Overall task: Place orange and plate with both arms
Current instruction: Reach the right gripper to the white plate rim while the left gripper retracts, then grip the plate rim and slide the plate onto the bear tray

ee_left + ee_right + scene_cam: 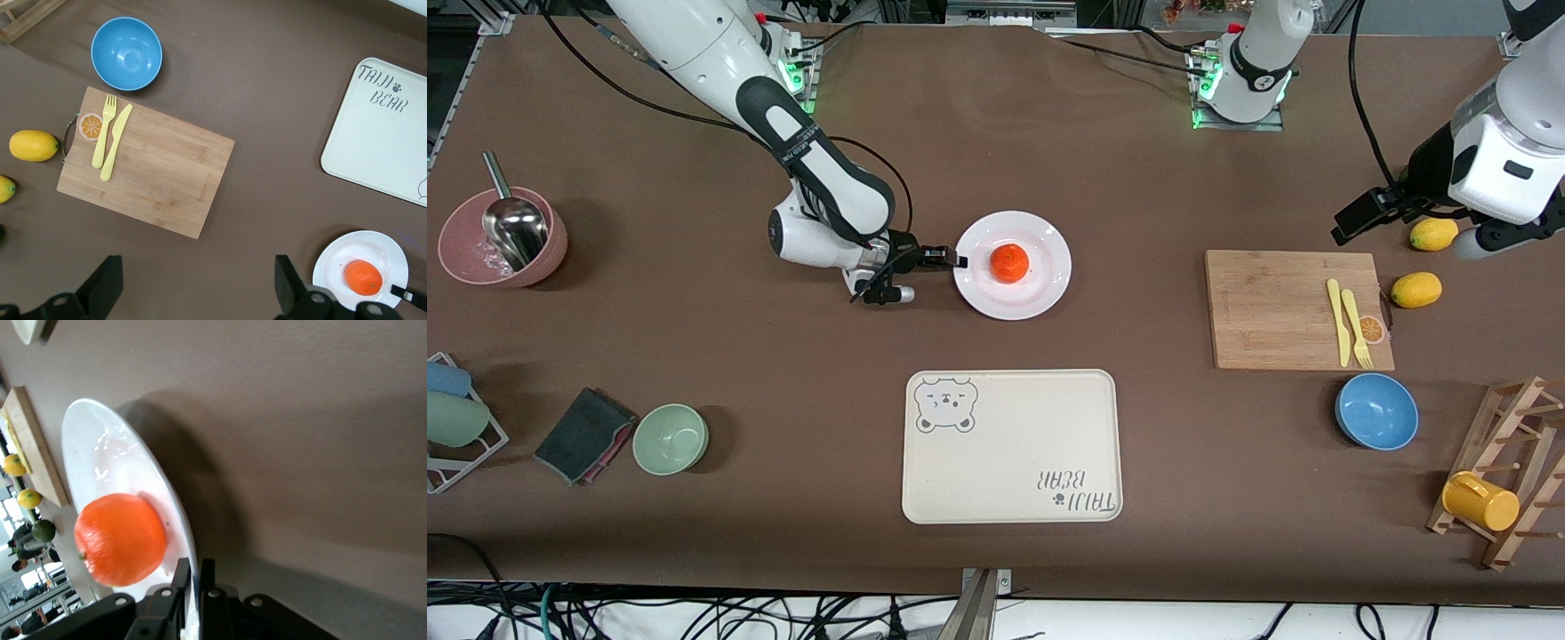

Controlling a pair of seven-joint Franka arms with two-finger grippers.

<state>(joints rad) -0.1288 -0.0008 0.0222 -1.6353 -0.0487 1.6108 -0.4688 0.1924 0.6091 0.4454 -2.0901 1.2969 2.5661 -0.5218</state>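
Observation:
The orange [1009, 262] sits in the middle of the white plate [1040, 289] near the table's centre. My right gripper [958, 260] is shut on the plate's rim at the side toward the right arm's end; in the right wrist view the two fingers pinch the rim [189, 568] with the orange [120, 539] beside them. My left gripper [1352, 222] is open and empty, high over the table near the left arm's end, beside the cutting board. Its wrist view shows the plate [387, 250] and orange [363, 277] far off.
A cream bear-print tray [1040, 427] lies nearer the camera than the plate. A wooden cutting board [1272, 307] holds a yellow knife and fork. Two lemons [1416, 290] lie beside it. A blue bowl [1376, 411], green bowl [671, 438], pink bowl [463, 258] and mug rack [1507, 480] stand around.

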